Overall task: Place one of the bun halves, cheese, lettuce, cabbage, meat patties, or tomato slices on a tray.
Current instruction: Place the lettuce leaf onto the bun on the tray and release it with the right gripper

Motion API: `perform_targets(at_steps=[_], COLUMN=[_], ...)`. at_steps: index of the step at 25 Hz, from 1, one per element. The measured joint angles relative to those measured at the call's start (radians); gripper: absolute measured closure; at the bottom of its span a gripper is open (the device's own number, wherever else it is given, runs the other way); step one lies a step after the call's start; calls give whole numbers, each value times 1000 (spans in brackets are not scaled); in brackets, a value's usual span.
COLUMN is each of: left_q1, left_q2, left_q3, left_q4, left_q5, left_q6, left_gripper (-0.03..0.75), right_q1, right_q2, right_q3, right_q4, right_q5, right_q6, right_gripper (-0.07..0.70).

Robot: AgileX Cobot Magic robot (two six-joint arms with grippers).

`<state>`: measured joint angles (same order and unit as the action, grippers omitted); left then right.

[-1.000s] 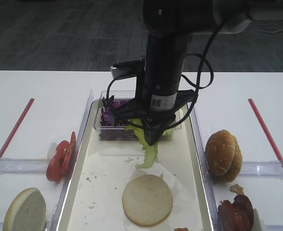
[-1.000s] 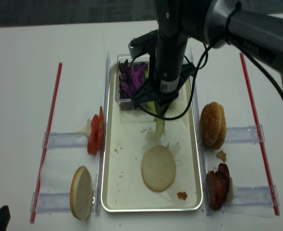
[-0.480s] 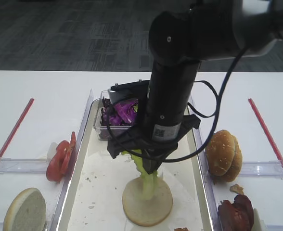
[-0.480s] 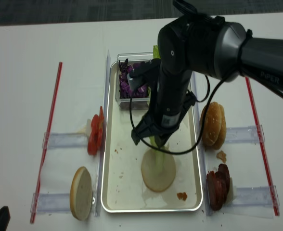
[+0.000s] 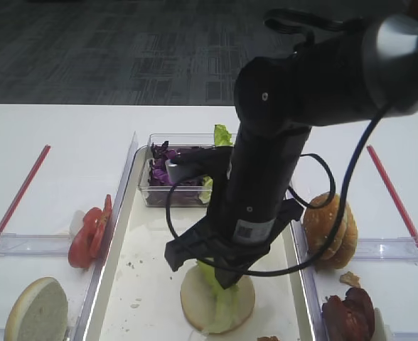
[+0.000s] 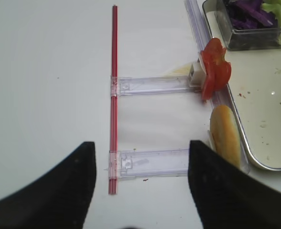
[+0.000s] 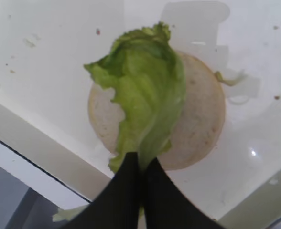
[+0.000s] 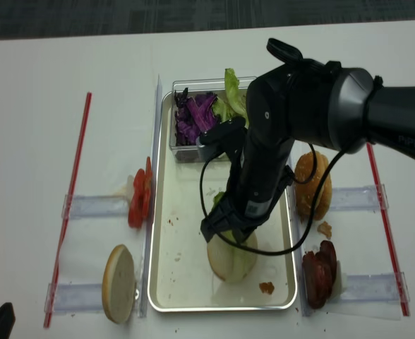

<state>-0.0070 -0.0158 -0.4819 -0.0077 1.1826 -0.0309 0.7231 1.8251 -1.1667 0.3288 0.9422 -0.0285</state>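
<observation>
**Lettuce leaf held over the bun on the tray**

The right gripper (image 7: 141, 183) has its two black jaws pinched tight on the stalk end of the lettuce (image 7: 143, 102). It holds only that one end, so the rest of the leaf hangs free and can be laid down flat.

The leaf is draped on the pale flat face of a bun half (image 7: 198, 126). That bun lies on the tray (image 8: 166, 282), in the middle of the half near the front edge. I think the arm came here so the lettuce lands on the bun and not on the bare tray.

In the wrist view the leaf's long side runs from the jaws across the bun. The thin stalk end is at the jaws, at one edge of the bun. The wide ruffled tip points away from them and goes just past the far edge of the bun. From above the arm hides most of the leaf, so I cannot tell which tray edge the tip points to.

The left gripper (image 6: 140, 188) waits off the tray's left side with its jaws apart and nothing between them. Tomato slices (image 6: 213, 71) and another bun half (image 6: 225, 135) stand on edge against the tray's left rim. Purple cabbage (image 8: 193, 116) sits in a clear box (image 8: 183, 152) at the tray's back edge. A seeded bun (image 8: 312, 185) and meat patties (image 8: 319, 274) are beside the right rim
</observation>
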Motion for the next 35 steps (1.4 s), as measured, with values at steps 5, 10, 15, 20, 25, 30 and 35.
perform_targets(at_steps=[5,10,15,20,25,30,35], left_q1=[0,0,0,0,0,0,0], left_q2=[0,0,0,0,0,0,0], left_q3=[0,0,0,0,0,0,0], left_q4=[0,0,0,0,0,0,0], left_q5=[0,0,0,0,0,0,0], left_q6=[0,0,0,0,0,0,0], left_gripper=[315,315,315,315,315,315,315], right_q1=[53,57,57,57,57,57,57], right_q2=[-2,-2,-2,19,25,50,54], right_q3=[4,4,4,4,4,6,6], right_q4=[-2,-40,-53,-57,-60,-60,-59], right_q5=[-43,-49,-49,-47,-49,-47,-47], right_q6=[-2,23,28,28,28,28,28], right_gripper=[573,573,573,573,573,573,573])
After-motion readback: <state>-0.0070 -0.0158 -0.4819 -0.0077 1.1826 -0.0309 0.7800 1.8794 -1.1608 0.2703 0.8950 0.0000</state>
